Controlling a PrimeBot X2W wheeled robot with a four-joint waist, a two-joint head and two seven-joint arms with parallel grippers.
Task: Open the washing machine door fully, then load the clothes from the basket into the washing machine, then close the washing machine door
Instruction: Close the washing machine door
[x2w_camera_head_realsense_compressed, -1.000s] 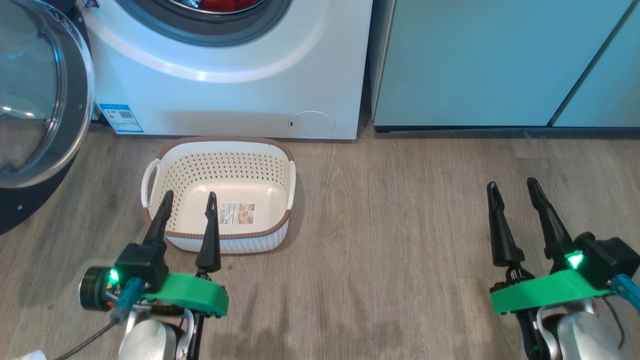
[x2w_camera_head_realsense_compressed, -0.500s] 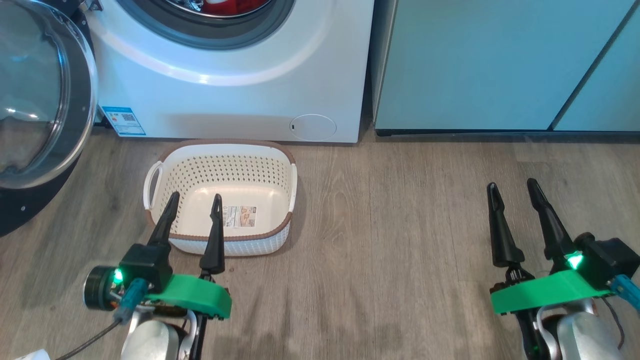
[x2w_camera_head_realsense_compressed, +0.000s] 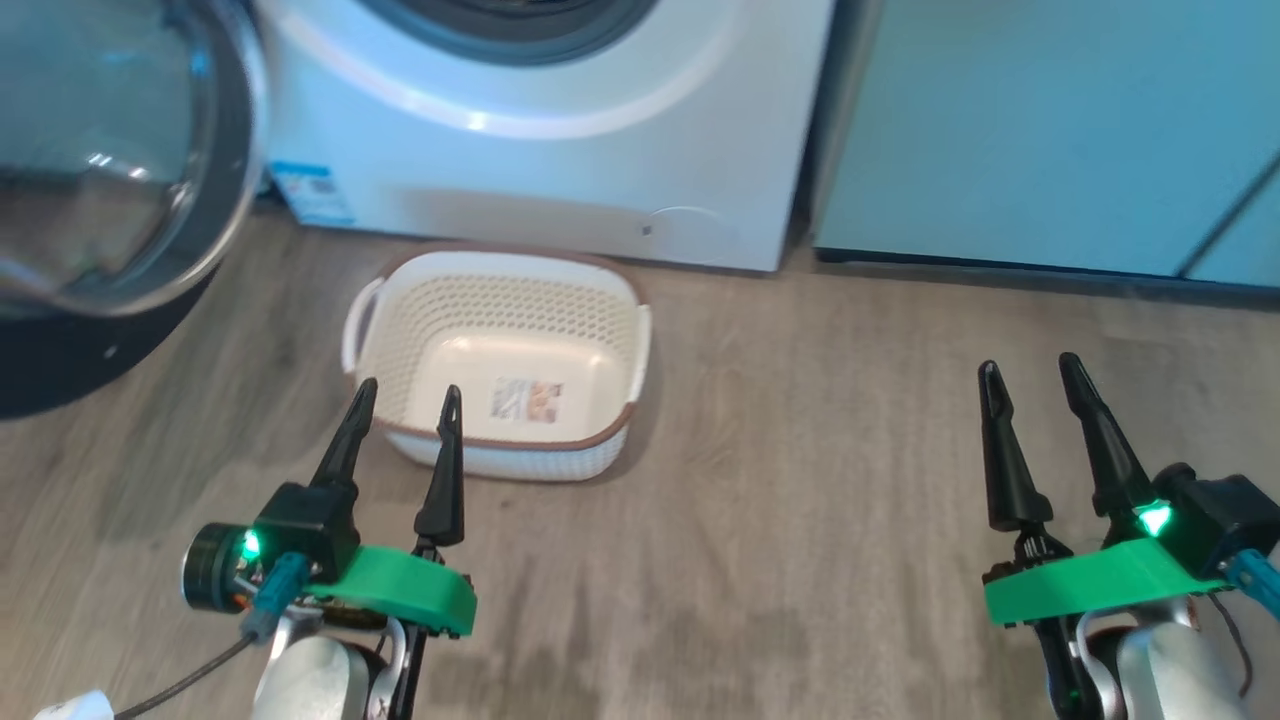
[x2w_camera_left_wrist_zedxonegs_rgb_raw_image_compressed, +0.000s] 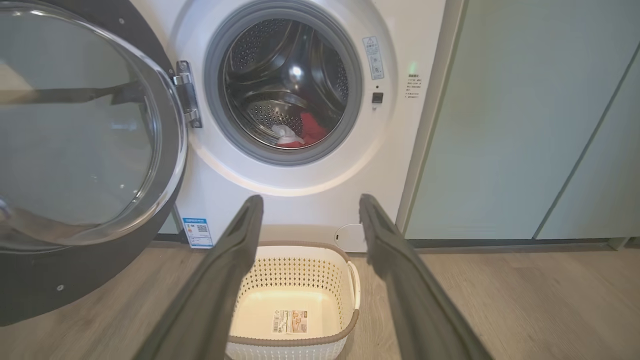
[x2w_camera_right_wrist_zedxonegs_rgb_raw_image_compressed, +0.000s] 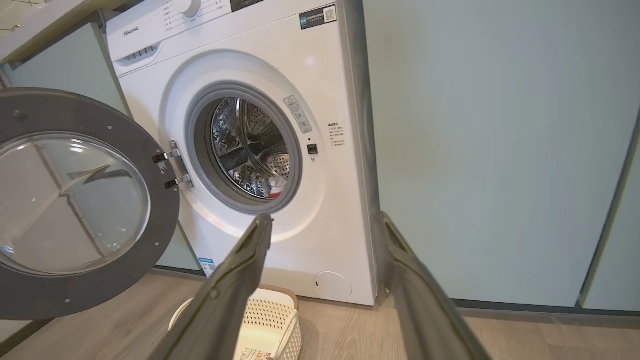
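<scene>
The white washing machine (x2w_camera_head_realsense_compressed: 520, 150) stands ahead, its round black-rimmed door (x2w_camera_head_realsense_compressed: 110, 170) swung wide open to the left. Red and white clothes (x2w_camera_left_wrist_zedxonegs_rgb_raw_image_compressed: 300, 135) lie low in the steel drum (x2w_camera_left_wrist_zedxonegs_rgb_raw_image_compressed: 285, 85); a bit of the clothes (x2w_camera_right_wrist_zedxonegs_rgb_raw_image_compressed: 276, 191) also shows in the right wrist view. The cream basket (x2w_camera_head_realsense_compressed: 500, 300) sits on the floor before the machine, holding nothing but its label sticker. My left gripper (x2w_camera_head_realsense_compressed: 405, 400) hovers open over the basket's near rim. My right gripper (x2w_camera_head_realsense_compressed: 1030, 370) is open over bare floor far to the right. The door (x2w_camera_left_wrist_zedxonegs_rgb_raw_image_compressed: 85, 150), the basket (x2w_camera_left_wrist_zedxonegs_rgb_raw_image_compressed: 295, 305) and the machine (x2w_camera_right_wrist_zedxonegs_rgb_raw_image_compressed: 320, 210) also show in the wrist views.
Pale teal cabinets (x2w_camera_head_realsense_compressed: 1050, 130) stand to the right of the machine. Wood-look floor (x2w_camera_head_realsense_compressed: 800, 450) spreads between the basket and my right gripper. The open door (x2w_camera_right_wrist_zedxonegs_rgb_raw_image_compressed: 75, 200) reaches out over the floor at the left.
The head view has swung, shifting machine, basket and door rightward in the picture. Both grippers stay open in much the same places.
</scene>
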